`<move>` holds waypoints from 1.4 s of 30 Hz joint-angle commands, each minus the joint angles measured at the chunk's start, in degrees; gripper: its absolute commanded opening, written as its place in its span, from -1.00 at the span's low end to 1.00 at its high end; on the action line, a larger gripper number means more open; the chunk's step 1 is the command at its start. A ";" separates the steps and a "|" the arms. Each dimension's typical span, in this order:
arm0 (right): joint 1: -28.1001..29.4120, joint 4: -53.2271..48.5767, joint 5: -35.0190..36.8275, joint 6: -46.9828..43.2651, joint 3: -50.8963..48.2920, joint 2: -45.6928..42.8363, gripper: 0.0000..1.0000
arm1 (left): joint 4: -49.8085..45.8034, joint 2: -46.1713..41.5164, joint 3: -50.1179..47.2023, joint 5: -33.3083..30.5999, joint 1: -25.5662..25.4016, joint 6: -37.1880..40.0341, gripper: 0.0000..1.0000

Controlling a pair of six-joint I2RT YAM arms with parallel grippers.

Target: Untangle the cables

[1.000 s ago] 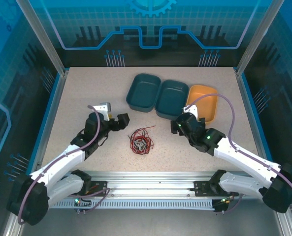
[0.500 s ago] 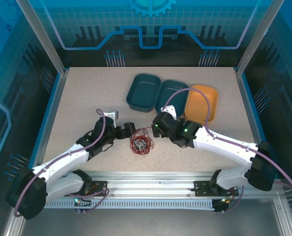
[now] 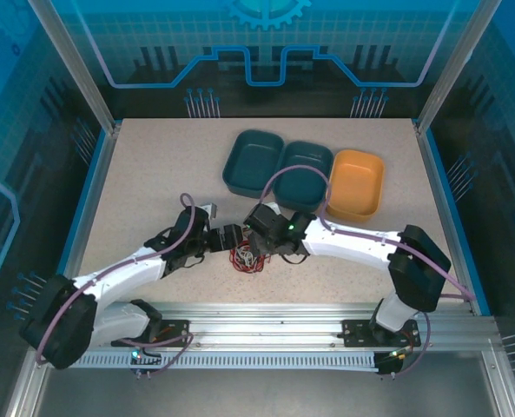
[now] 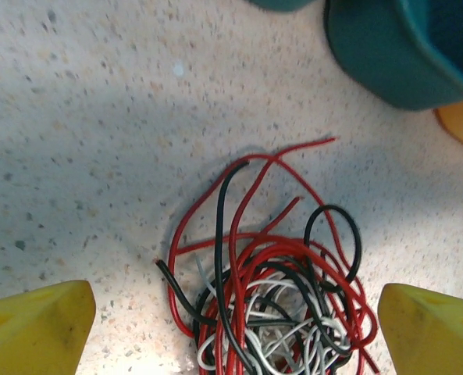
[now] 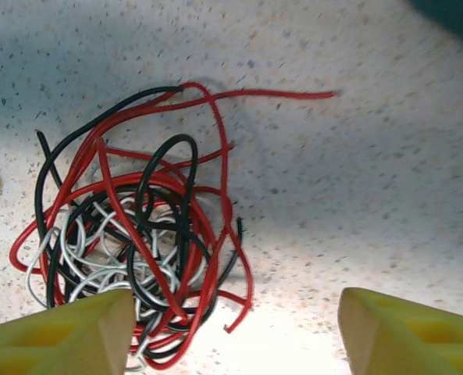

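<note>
Standing wide apart, the yellow fingers of the left gripper flank the cables and grip nothing. The right gripper is less wide and empty, with the heap beside one of its fingers. Red, black and white wires lie knotted in one tangle on the table, near its middle, with both grippers low over it. Two teal trays and an orange tray sit farther back.
</note>
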 commanded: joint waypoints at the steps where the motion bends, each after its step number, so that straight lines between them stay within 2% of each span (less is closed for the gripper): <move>1: 0.40 0.73 -3.89 1.27 2.44 1.76 0.16 | 1.97 1.93 1.51 4.52 -0.57 -1.22 0.79; 14: -1.11 3.37 -9.16 -0.13 3.85 6.51 -0.47 | 3.65 5.46 0.95 6.22 -0.56 -2.01 0.41; 20: -1.83 4.28 -9.70 -0.39 3.85 7.92 -0.60 | 4.68 7.01 0.67 6.07 -0.55 -2.29 0.30; 28: -2.11 4.14 -9.20 -0.65 3.85 7.07 -0.90 | 5.52 8.55 0.49 5.79 -0.59 -2.64 0.16; 33: -2.07 3.21 -7.85 -1.31 3.85 4.22 -0.94 | 6.59 9.93 0.82 5.60 -0.60 -2.60 -0.03; 40: -2.11 1.42 -5.02 -2.09 3.61 0.02 -0.96 | 8.94 12.73 1.87 5.25 -0.60 -2.64 -0.54; 42: -2.17 1.14 -4.34 -2.11 3.25 -1.12 -1.00 | 9.46 13.35 2.11 5.17 -0.61 -2.75 -0.61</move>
